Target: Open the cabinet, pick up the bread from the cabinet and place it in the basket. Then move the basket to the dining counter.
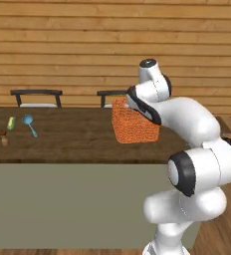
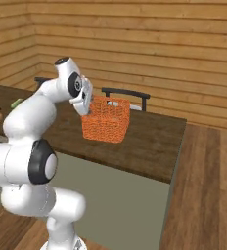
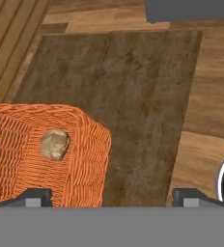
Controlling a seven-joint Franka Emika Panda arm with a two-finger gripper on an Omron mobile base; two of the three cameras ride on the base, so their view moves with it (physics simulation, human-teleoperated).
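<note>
Basket [image 1: 132, 124] front and centre: bright orange woven mesh, rectangular with slightly flared sides, sitting on the dark wood-grain surface [image 1: 62, 134] of the dining counter, right of middle in the left base view. The hand view, lower left, looks down into it, and the bread [image 3: 55, 144], a small tan rounded lump, lies on the mesh floor inside. The gripper [image 3: 111, 198] hangs just beside the basket's near edge; its two dark fingers [image 3: 34, 197] stand wide apart at the bottom of that view, with one tip at the basket's rim and the other over bare wood. Far left on the surface lies a blue spoon-shaped utensil [image 1: 29, 123] beside a yellow-green cob [image 1: 11, 123]. Dark chair backs [image 1: 36, 94] line the plank wall [image 1: 62, 45] behind.
</note>
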